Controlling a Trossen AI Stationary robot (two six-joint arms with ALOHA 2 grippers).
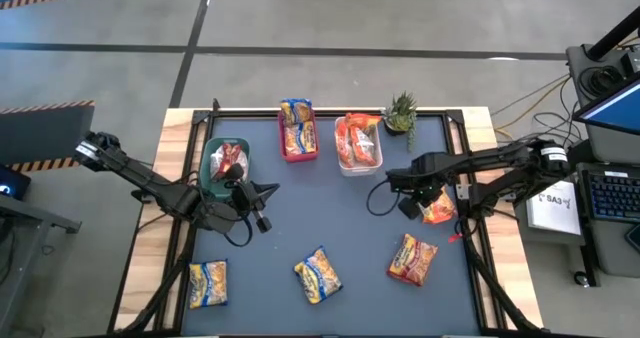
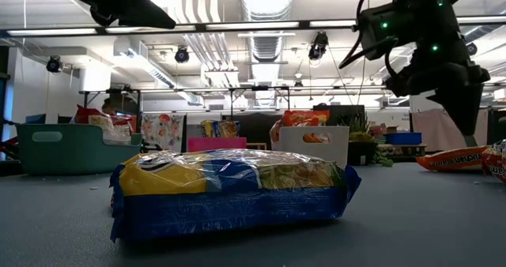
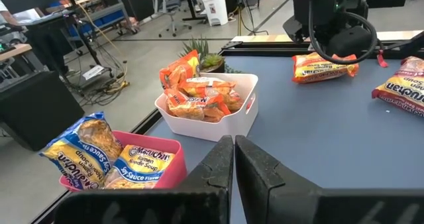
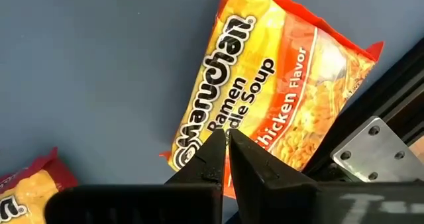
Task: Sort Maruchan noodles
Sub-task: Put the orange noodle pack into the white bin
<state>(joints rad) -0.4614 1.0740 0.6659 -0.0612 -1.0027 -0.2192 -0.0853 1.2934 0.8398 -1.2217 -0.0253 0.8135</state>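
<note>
Maruchan noodles lie partly sorted: three bins stand in a row along the far side of the dark table [image 1: 330,218], and loose packets are scattered nearer the front. The green bin [image 1: 212,168] holds red-orange packets, though their print is too small to read. The pink bin [image 3: 159,177] holds yellow-and-blue packets [image 3: 136,166], one labelled soy sauce flavor. The white bin [image 3: 232,121] is heaped with orange packets [image 3: 199,95]. A small potted plant [image 1: 400,110] stands just beside the white bin at the far edge.

Loose on the table are two yellow-and-blue packets, one at the front left [image 1: 208,283] and one near the front middle [image 1: 318,275], plus a red-orange packet [image 1: 412,259] at the front right. An orange chicken-flavor packet [image 4: 265,98] lies at the right edge, against the table's black frame.

The left gripper [image 3: 234,159] hovers beside the green bin with its fingers pressed together, holding nothing. The right gripper [image 4: 228,151] hangs directly over the chicken-flavor packet, fingers likewise closed and empty; whether its tips touch the wrapper cannot be told. In the low view the front-middle packet fills the foreground and hides much of the table behind it, and the red-orange packet is cut off at the right edge.
</note>
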